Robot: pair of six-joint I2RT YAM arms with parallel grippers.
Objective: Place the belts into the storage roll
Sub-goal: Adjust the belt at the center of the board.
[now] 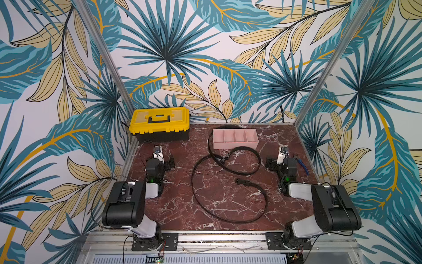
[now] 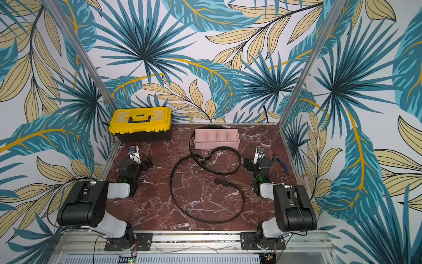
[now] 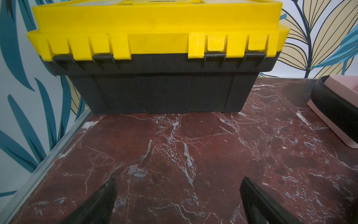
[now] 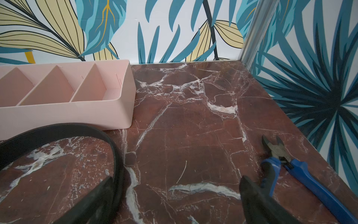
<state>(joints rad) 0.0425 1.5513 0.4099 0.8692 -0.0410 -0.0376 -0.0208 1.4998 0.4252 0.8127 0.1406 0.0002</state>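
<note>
Right, on the tabletop in both top views, the upper belt hooked round the left end of the pink storage roll at upper centre. It then curled into a loop just below the storage roll, while the lower belt swept a big loose loop down the middle of the frame. My left jaws, at the left edge of the marble, stood spread and released, facing the yellow-and-black toolbox; my right jaws, at the right edge, were just as wide and gripped nothing, with the blue-handled cutters lying just beside them.
</note>
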